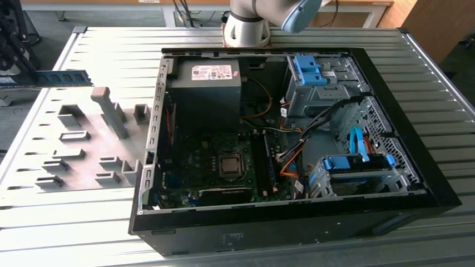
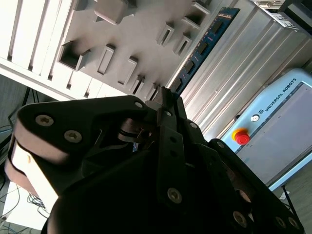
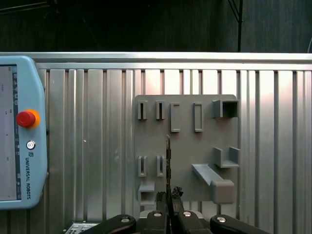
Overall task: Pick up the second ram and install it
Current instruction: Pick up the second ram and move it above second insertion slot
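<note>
The second ram (image 1: 65, 78), a thin blue-green stick with dark chips, hangs in the air at the exterior view's far left, above the far corner of the grey holder plate (image 1: 82, 161). In the second wrist view the ram (image 2: 204, 48) sticks out from between the black fingers of my gripper (image 2: 165, 100), which is shut near its middle. In the first wrist view the ram (image 3: 168, 161) shows edge-on as a thin dark line rising from my gripper (image 3: 170, 195), over the holder plate (image 3: 185, 141).
An open black computer case (image 1: 282, 222) lies on the ribbed aluminium table (image 1: 111, 44), with its motherboard and long memory slots (image 1: 260, 161) exposed. Grey holder blocks (image 1: 111, 111) stand on the plate. A teach pendant (image 3: 14, 146) with a red button lies beside the plate.
</note>
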